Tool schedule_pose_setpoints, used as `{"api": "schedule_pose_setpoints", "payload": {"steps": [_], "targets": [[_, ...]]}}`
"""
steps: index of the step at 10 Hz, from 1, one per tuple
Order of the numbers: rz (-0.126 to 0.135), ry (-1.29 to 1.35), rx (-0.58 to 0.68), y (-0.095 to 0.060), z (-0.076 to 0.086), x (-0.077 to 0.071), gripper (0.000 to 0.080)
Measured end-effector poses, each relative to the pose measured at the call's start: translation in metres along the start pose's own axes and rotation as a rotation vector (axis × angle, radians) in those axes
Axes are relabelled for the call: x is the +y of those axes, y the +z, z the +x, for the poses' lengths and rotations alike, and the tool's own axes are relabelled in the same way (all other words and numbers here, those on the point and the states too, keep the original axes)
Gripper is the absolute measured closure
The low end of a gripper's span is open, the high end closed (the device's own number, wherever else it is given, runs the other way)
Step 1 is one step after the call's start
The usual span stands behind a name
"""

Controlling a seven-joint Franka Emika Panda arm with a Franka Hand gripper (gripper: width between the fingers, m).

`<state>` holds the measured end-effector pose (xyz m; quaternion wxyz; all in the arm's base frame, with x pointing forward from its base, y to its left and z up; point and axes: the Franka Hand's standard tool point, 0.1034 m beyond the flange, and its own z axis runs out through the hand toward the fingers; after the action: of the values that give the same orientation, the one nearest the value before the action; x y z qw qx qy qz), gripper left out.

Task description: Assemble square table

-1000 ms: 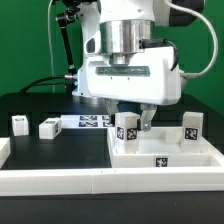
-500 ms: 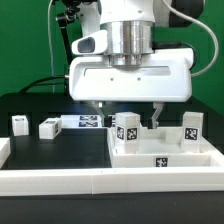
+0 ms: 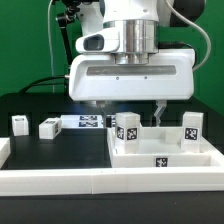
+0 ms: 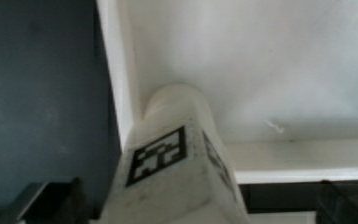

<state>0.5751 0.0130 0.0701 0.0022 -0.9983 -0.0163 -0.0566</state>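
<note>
The white square slab lies at the exterior view's right, inside the border wall. Two tagged white legs stand upright on it: one at its left near corner, one at its right near corner. My gripper hangs just above the left leg, open, with one finger on each side and apart from it. In the wrist view that leg rises between the dark fingertips over the slab. Two more legs lie loose on the black table at the left.
The marker board lies flat behind the loose legs. The long low white border wall runs along the front and up the right side. Black table surface spreads to the slab's left.
My fingers stood close round the left leg a second ago and have spread wide apart. The hand has turned square to the camera. The leg stays upright.
</note>
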Motion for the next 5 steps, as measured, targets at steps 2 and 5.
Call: {"api": "schedule_pose_setpoints", "payload": {"steps": [2, 5], "targets": [[-0.007, -0.147, -0.001, 0.0, 0.0001, 0.0026, 0.0151], [-0.017, -0.3, -0.006, 0.0002, -0.0001, 0.0028, 0.0151]]}}
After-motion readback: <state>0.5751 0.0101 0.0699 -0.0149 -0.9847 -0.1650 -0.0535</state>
